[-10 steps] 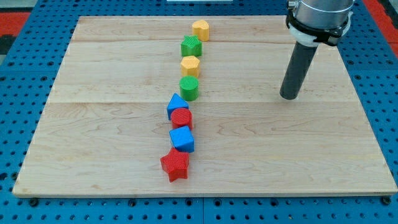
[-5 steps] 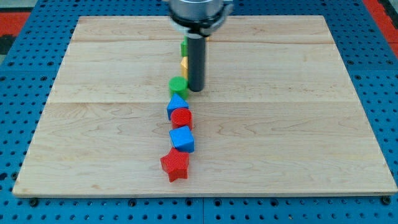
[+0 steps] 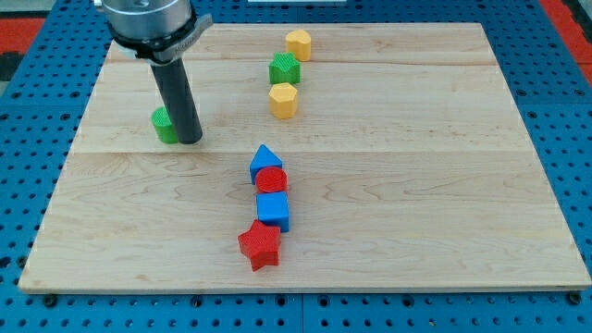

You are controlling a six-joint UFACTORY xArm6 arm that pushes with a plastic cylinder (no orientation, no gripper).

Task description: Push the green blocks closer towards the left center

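A green cylinder (image 3: 164, 125) stands at the board's left centre, partly hidden behind my rod. My tip (image 3: 190, 140) rests on the board right against the cylinder's right side. A green star block (image 3: 284, 68) sits near the view's top centre, between two yellow blocks. It is far to the right of my tip.
A yellow block (image 3: 298, 43) lies above the green star and a yellow hexagon (image 3: 283, 99) below it. Lower down runs a column: blue block (image 3: 265, 157), red cylinder (image 3: 271, 179), blue cube (image 3: 273, 210), red star (image 3: 260, 246). The wooden board (image 3: 444, 203) sits on a blue pegboard.
My rod swept from the right side of the board across to the left. It pushed the green cylinder out of the column to the left centre.
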